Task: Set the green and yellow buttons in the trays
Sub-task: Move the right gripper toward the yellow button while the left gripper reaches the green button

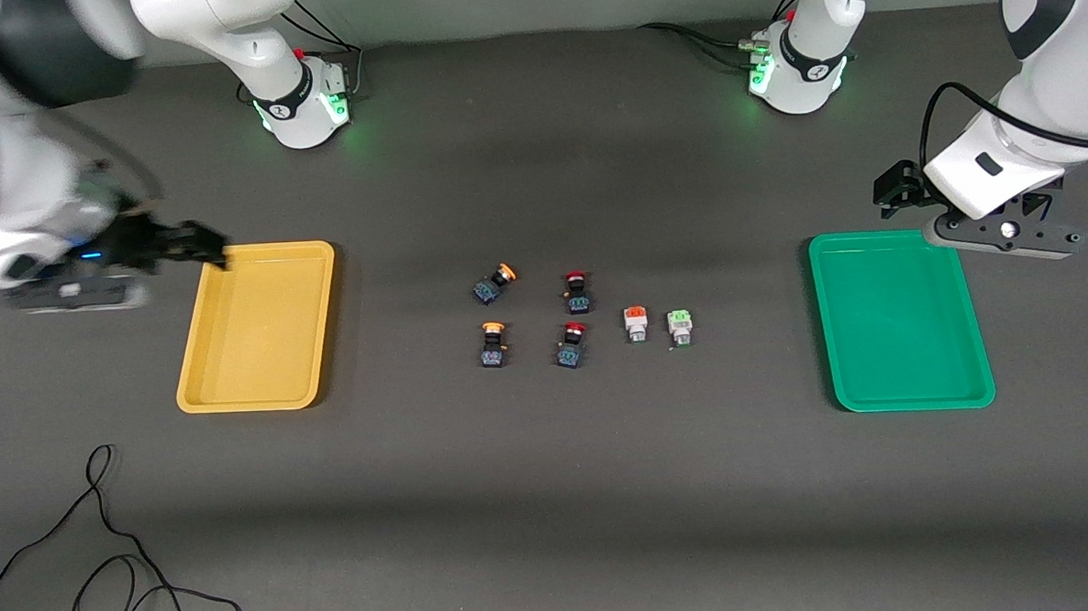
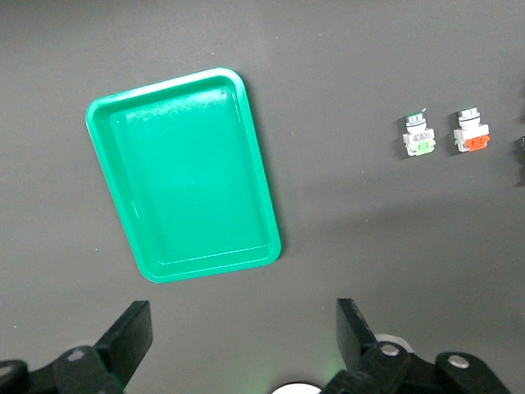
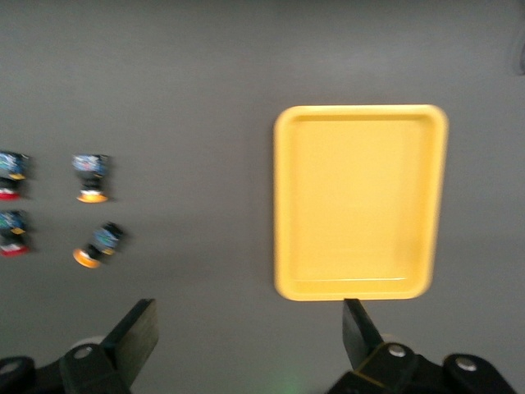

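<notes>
Nothing in the trays yet; all switches sit in a cluster mid-bench, between the two trays.

Nearest row of the cluster: black-bodied switch with round yellow-orange cap (image 1: 492,344), a red-capped black switch (image 1: 570,345), then the white-bodied switch with square orange cap (image 1: 636,323) and the white-bodied switch with square green cap (image 1: 680,327), the green one closest to the left arm's end. Farther row: a second black-bodied yellow-orange-capped switch (image 1: 494,284), lying tilted, and a second red-capped black switch (image 1: 577,292).

Shallow yellow plastic tray (image 1: 257,325) is empty, toward the right arm's end of the bench; shallow green plastic tray (image 1: 900,319) is empty, toward the left arm's end. Both have long axes running near-to-far.

Key relation: the green-capped switch is the one closest to the left gripper (image 1: 897,189), so that arm looks best placed for it; the yellow-orange ones lie closer to the right gripper (image 1: 200,244).

Left gripper hovers over the farthest edge of the green tray, fingers (image 2: 130,336) spread wide, holding nothing. Right gripper hovers over the farthest corner of the yellow tray, fingers (image 3: 139,332) also wide apart, empty.

Hard to make out: right arm is blurred in the front view; switch orientation and cap direction are too small to settle; the wrist views cut off some of the cluster.
</notes>
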You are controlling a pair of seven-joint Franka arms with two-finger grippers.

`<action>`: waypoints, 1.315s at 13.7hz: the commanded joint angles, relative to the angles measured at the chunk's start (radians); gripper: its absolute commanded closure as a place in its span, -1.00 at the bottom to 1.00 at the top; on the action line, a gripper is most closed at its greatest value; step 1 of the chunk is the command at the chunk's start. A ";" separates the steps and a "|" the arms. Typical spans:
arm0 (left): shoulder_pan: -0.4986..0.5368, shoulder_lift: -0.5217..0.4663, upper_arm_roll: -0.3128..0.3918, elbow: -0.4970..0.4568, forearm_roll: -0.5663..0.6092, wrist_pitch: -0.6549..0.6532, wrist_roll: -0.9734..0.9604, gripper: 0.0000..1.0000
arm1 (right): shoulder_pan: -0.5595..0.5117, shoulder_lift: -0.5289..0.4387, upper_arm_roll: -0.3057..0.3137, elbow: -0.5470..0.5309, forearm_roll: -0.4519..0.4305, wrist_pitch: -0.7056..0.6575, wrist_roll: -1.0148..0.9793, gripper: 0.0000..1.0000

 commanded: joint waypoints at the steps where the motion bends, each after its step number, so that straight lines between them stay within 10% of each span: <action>1: -0.013 0.007 0.011 0.014 0.004 -0.018 -0.006 -1.00 | 0.180 -0.020 -0.007 -0.110 -0.006 0.135 0.312 -1.00; 8: -0.012 0.020 0.013 0.008 0.001 -0.079 -0.034 -1.00 | 0.499 0.083 -0.005 -0.137 -0.006 0.284 1.147 -1.00; 13: -0.067 0.144 -0.032 0.044 -0.154 0.017 -0.262 -1.00 | 0.501 0.100 -0.007 -0.334 -0.009 0.538 1.152 -1.00; 18: -0.200 0.312 -0.053 0.019 -0.154 0.209 -0.447 -1.00 | 0.524 0.344 -0.010 -0.368 -0.021 0.798 1.165 -1.00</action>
